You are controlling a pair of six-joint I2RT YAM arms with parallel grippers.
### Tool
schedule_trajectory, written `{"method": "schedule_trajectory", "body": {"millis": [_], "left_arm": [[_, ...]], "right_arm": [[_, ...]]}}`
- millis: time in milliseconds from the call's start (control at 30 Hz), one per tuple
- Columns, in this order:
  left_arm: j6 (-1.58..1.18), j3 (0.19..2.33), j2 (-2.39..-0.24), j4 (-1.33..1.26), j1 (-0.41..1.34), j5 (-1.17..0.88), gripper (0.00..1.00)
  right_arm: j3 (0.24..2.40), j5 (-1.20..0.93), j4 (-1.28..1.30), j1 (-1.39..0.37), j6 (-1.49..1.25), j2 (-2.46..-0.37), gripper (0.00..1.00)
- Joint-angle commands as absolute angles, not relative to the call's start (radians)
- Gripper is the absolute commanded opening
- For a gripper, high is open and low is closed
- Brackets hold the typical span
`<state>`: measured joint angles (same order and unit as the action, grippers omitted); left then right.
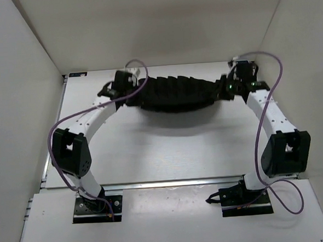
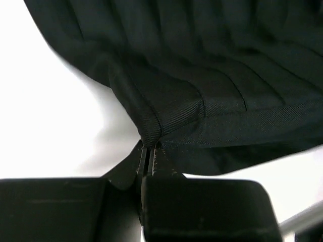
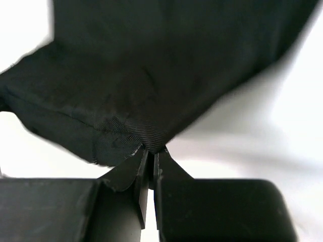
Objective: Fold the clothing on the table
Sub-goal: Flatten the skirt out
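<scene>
We have the skirt (image 1: 176, 95) pinched at both ends. Our left gripper (image 2: 150, 148) is squeezed tight on one corner, and the cloth comes out right in front of its tips. Our right gripper (image 3: 150, 151) is squeezed tight on the other corner in the same way.

The skirt's long side runs straight from one gripper to the other. From the left gripper it goes off to the right, and from the right gripper it goes off to the left. Neither arm is nearer, because each one has its own end. The middle dips a little between them, and a soft shadow lies under it, so we think most of it is lifted off the table (image 1: 169, 153).

Just past both grippers the table ends and the wall begins, so there is little room that way. Behind the grippers, back toward our arm bases, there is lots of white table. We think the next move needs both grippers to go together, side by side, so the skirt stays straight and does not twist
</scene>
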<state>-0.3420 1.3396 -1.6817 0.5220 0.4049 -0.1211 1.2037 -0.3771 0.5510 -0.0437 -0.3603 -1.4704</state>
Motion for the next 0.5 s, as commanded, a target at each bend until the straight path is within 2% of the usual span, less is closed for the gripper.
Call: {"method": "schedule_trajectory", "body": {"millis": [0, 100, 167, 267, 333, 400, 467], "left_arm": [[-0.253, 1.628, -1.692, 0.587, 0.379, -0.026, 0.00], [-0.195, 1.797, -1.678, 0.606, 0.400, 0.093, 0.00], [-0.184, 1.804, -1.637, 0.575, 0.425, 0.149, 0.00], [-0.186, 1.712, -1.533, 0.566, 0.469, 0.169, 0.00], [-0.169, 1.558, -1.401, 0.569, 0.521, 0.248, 0.00], [-0.181, 1.475, -1.297, 0.630, 0.610, 0.290, 0.00], [-0.225, 1.427, -1.205, 0.691, 0.682, 0.308, 0.00]], "right_arm": [[1.463, -0.420, 0.532, -0.021, -0.292, -1.517, 0.00], [1.604, -0.353, 0.508, -0.052, -0.244, -1.508, 0.00], [1.609, -0.345, 0.494, -0.041, -0.213, -1.493, 0.00], [1.541, -0.356, 0.575, -0.021, -0.192, -1.444, 0.00], [1.434, -0.293, 0.603, -0.061, -0.167, -1.359, 0.00], [1.323, -0.266, 0.655, -0.112, -0.163, -1.196, 0.00], [1.304, -0.250, 0.708, -0.158, -0.195, -1.094, 0.00]]}}
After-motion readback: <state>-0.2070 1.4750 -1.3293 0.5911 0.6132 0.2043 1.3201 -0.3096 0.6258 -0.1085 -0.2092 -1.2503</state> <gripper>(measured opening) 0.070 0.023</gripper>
